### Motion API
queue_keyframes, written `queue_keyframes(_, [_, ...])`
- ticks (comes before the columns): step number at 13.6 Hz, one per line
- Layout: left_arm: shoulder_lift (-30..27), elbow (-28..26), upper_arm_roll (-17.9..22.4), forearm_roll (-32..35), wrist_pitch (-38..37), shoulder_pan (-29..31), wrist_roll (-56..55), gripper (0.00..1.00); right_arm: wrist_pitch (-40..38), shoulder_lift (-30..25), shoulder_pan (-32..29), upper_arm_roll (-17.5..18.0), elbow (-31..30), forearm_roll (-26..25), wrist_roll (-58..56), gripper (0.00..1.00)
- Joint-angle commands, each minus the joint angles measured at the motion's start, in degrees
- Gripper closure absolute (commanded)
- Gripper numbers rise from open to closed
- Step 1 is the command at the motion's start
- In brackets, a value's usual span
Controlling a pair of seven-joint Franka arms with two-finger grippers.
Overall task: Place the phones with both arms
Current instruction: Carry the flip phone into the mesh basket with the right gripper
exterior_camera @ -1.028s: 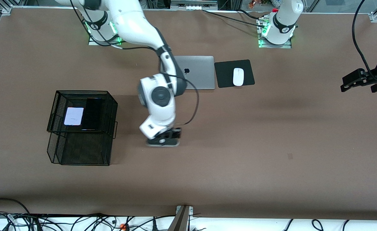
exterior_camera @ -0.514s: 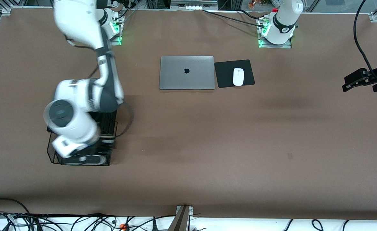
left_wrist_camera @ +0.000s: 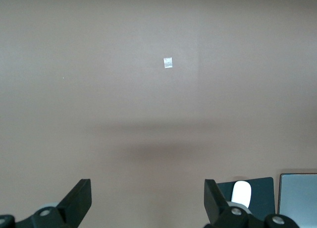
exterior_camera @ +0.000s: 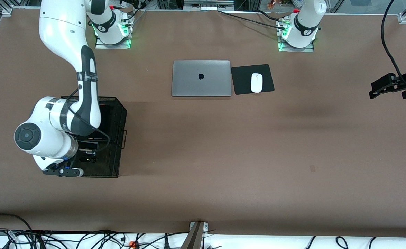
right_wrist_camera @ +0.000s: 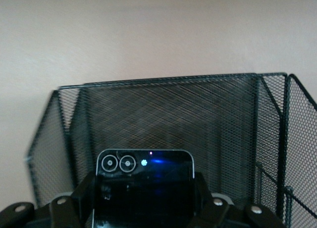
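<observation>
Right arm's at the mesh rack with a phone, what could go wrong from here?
1. The right pincer is shut on the black phone over the mesh rack; its top edge could catch the wire wall.
2. The right arm hides the rack's top tray in the front view, so a collision with anything there would go unseen.

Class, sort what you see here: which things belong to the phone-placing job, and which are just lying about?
Part of the job:
- black phone, held in the right gripper over the mesh basket
- left gripper, open, waiting over the table's end

Just lying about:
- laptop
- mouse
- mouse pad
</observation>
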Motion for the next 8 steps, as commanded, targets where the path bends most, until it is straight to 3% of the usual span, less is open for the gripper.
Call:
queue_keyframes(1, [-0.91,-0.23,0.21,-1.49,-0.8,0.23,0.27,0.0,1.06,-1.46,-1.41,0.76,-2.36,1.82,-1.61,1.0])
queue_keyframes(3, [-0.91,-0.32,0.21,-1.49,-0.88,0.76,0.53,0.0,2.46,-1.2,-1.76,0.85,-3.05,2.08,-1.52,1.0])
queue_keyframes(6, [-0.91,-0.32,0.21,-1.49,-1.24,1.11,0.71,0.0,5.27,-0.41,-1.85,0.94,-5.17,8.04,-1.61,1.0])
queue_keyframes(8, [-0.82,-0.32,0.21,-1.49,-1.24,1.38,0.71,0.0,6.42,0.3,-1.94,1.03,-5.17,8.24,-1.7,1.0])
